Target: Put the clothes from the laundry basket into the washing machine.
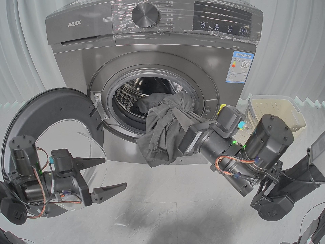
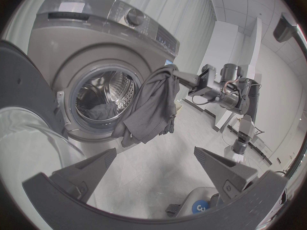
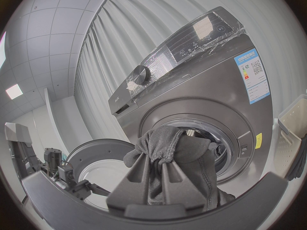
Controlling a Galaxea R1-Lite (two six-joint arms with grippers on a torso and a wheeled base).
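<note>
Right gripper (image 3: 156,163) fingers clamped on dark garment (image 1: 162,129) at washing machine (image 1: 84,61) mouth; left gripper (image 1: 115,173) fingers wide, near open door (image 1: 44,109).

A dark grey garment (image 1: 162,133) is held bunched before the mouth of the open washing machine (image 1: 81,60), hanging toward 6 o'clock. The cream laundry basket (image 1: 287,110) is placed at its 3 o'clock.

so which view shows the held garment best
The left wrist view: the grey garment hangs whole from the right gripper. The head view hides part behind the arm; the right wrist view gives the bunched top.
</note>
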